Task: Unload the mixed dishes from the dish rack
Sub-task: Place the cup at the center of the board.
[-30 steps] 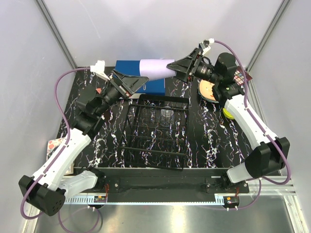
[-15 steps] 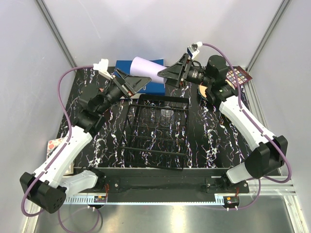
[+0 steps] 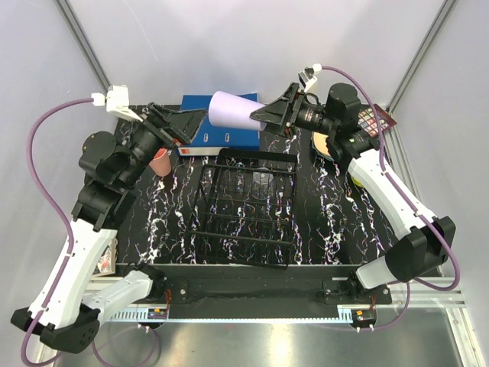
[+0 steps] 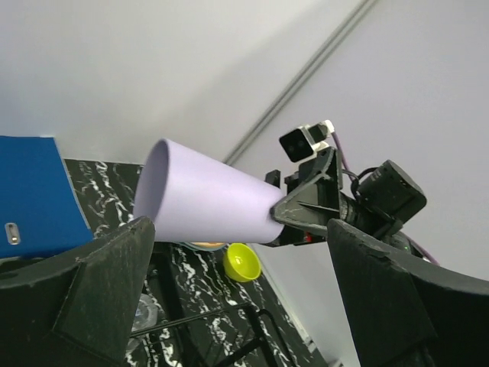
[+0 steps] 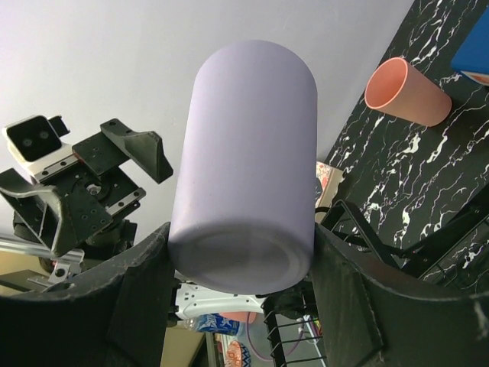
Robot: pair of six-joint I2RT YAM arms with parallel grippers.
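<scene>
The left arm [image 3: 76, 252] and the right arm [image 3: 393, 195] have smooth white shells and round black joints. A thin purple cable [image 3: 30, 153] loops off each one. Each wrist has a little white camera box [image 3: 114, 98]. The fingers [image 4: 99, 298] are black, flat and pointy like wedges.

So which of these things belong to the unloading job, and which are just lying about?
Job: dish rack, lilac cup in the right gripper, salmon-pink cup, yellow bowl, peach plate.
Lying about: blue binder at the back.
</scene>
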